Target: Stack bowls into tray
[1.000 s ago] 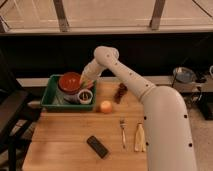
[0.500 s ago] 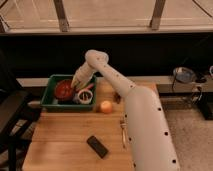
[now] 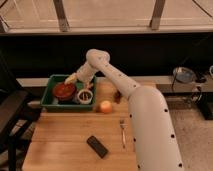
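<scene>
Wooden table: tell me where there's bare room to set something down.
The wooden table has bare patches left of the black remote, and between it and the fork. It is crowded in the green tray: bowls, white cup and the hand above.

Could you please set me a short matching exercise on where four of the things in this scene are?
Things:
1. bowl
2. fork
3. black bar
4. gripper

Places:
A. near the table's front edge
B. inside the green tray
C. above the tray's back rim
D. on the table beside the arm's white body

Pairs: 1-B, 2-D, 3-A, 4-C
</scene>
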Tool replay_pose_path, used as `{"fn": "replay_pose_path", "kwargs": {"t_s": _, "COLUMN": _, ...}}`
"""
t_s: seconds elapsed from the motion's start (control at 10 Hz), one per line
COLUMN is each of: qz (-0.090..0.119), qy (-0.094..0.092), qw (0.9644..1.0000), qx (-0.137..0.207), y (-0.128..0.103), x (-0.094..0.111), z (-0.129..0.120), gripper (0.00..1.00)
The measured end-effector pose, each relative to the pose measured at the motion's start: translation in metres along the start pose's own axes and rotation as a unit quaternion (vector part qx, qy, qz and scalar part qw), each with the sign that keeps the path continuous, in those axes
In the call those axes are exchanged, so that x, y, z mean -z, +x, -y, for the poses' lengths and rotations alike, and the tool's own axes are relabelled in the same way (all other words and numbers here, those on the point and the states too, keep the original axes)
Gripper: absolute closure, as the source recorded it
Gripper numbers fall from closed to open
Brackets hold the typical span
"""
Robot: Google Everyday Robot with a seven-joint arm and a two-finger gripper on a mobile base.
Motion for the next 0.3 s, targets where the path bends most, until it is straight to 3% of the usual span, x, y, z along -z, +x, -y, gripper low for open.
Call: {"fn": "replay_pose_path", "kwargs": {"t_s": 0.3, "qz": -0.049, "qy": -0.01, "qw": 0.9986, "qx": 0.013, "y": -0.009, "x": 0.051, "z": 0.017, "gripper": 0.2}}
